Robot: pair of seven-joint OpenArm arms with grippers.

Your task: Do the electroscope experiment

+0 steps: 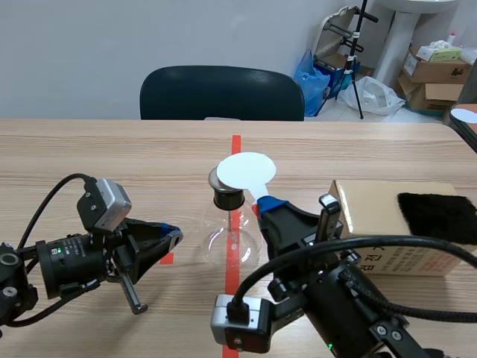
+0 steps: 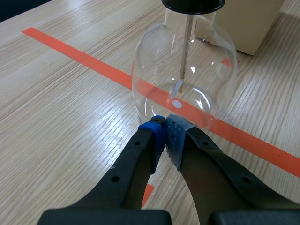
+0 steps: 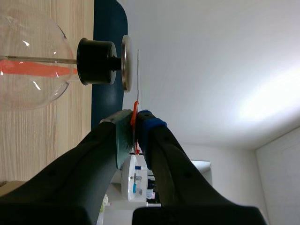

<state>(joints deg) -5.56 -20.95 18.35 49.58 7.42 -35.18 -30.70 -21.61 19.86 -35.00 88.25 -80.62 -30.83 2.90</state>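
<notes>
The electroscope is a round glass flask [image 1: 231,240] with a black stopper [image 1: 227,198] and a metal disc [image 3: 125,63] on top; a rod [image 2: 185,51] with a small foil leaf [image 2: 177,88] hangs inside. It stands on the orange-red tape line at the table's middle. My right gripper [image 1: 268,207] is shut on the orange handle [image 3: 135,117] of a flat white round paddle [image 1: 246,170], held just over the metal disc. My left gripper [image 2: 165,129] is shut on nothing, its tips low at the flask's base [image 2: 185,108], beside the flask.
A tan cardboard box [image 1: 384,224] lies right of the flask with a black cloth [image 1: 436,216] on its right end. A dark chair [image 1: 222,93] stands across the table. Boxes and bags sit on the floor at the back right.
</notes>
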